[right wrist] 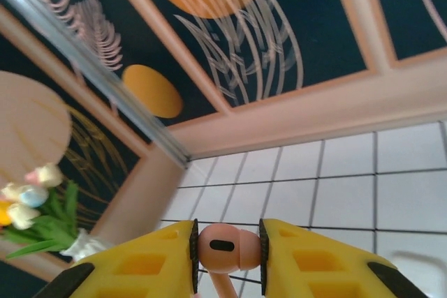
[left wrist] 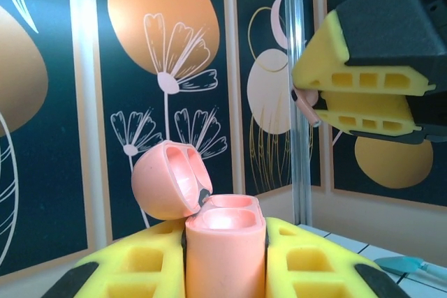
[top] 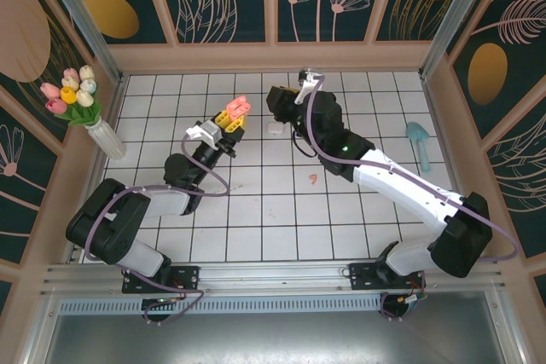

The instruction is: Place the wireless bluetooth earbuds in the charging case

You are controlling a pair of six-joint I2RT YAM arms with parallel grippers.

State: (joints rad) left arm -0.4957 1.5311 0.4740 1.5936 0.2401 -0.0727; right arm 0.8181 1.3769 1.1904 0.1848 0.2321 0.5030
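Note:
My left gripper is shut on a salmon-pink charging case, held upright with its lid flipped open and both wells bare. From above, the case sits at the tip of the left gripper. My right gripper is shut on a salmon-pink earbud, stem pointing down. In the left wrist view that gripper hangs above and to the right of the case, the earbud poking out. Another pink earbud lies on the tiles. White earbuds are not made out.
A small white object lies on the tiles under the right gripper. A teal scoop rests at the far right. A vase of tulips stands at the left wall. Patterned walls enclose the tiled floor.

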